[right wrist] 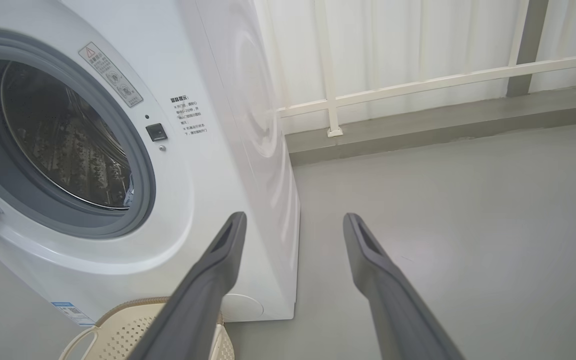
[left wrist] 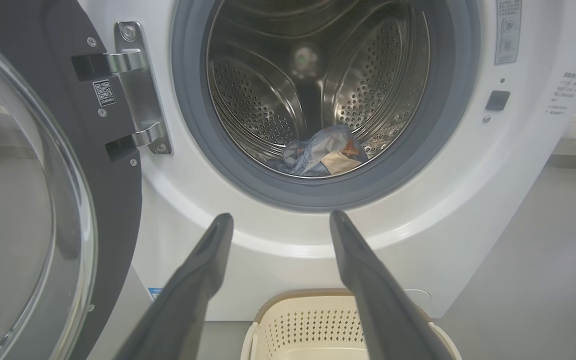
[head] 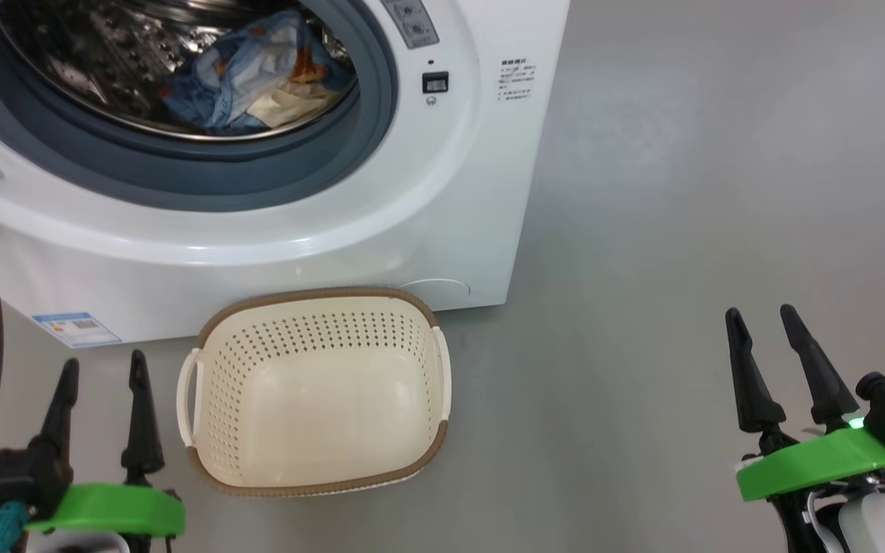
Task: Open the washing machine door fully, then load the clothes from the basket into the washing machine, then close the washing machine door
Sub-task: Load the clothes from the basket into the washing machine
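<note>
Both grippers stand with jaws apart and hold nothing: the left gripper [head: 104,359] hangs just beside the basket [head: 319,295], and the right gripper [head: 760,311] is well apart over bare floor [head: 681,230]. The basket is empty, close against the foot of the washing machine [head: 450,192]. The clothes [head: 250,77] lie low in the steel drum [left wrist: 268,100], behind the grey gasket [left wrist: 318,197].

Loading appears complete, so closing is judged the step in hand. The washing machine door [left wrist: 28,200] is swung wide on its hinge [left wrist: 138,85], nearest the left arm.

Recommendation: push on the black ring far from the hinge, sweep round steadily, and press firmly at the latch side. Confirm no fabric overhangs the gasket.
</note>
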### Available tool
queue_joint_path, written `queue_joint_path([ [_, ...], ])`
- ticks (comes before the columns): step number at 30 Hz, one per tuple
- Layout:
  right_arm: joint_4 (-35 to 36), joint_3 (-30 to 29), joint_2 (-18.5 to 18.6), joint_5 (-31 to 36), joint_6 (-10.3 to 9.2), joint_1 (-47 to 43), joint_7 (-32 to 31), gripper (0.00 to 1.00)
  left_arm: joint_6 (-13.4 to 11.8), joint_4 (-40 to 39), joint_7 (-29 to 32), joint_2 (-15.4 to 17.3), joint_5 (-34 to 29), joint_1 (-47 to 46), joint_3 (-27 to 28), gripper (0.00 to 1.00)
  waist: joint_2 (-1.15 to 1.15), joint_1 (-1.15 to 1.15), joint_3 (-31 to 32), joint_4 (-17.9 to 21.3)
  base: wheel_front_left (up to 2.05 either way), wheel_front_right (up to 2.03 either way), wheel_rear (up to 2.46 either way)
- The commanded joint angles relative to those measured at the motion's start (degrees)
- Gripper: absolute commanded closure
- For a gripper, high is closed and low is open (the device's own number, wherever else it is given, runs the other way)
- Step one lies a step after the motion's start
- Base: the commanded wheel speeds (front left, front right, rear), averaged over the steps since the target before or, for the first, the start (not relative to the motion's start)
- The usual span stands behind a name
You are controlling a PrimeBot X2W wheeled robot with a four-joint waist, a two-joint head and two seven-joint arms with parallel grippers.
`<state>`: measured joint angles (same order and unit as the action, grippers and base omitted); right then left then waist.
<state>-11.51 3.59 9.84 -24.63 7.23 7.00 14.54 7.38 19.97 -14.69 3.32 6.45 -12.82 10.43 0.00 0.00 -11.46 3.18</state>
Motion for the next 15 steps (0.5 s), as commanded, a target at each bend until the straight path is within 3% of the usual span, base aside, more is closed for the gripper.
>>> queue_joint_path([
  [1,1.22,1.02,0.96,0.19,0.25,-0.63,0.46,0.00,0.10,-2.02,-0.30,0.87,0.26,0.82,1.62,0.00,0.00,0.00,0.61,0.00,0.00,0.00,0.00],
  [15,1.79,0.05,0.97,0.33,0.25,-1.92,0.46,0.00,0.11,-4.49,-0.30,0.07,1.02,4.18,1.29,0.00,0.00,0.00,0.97,-0.40,0.00,0.00,0.00],
])
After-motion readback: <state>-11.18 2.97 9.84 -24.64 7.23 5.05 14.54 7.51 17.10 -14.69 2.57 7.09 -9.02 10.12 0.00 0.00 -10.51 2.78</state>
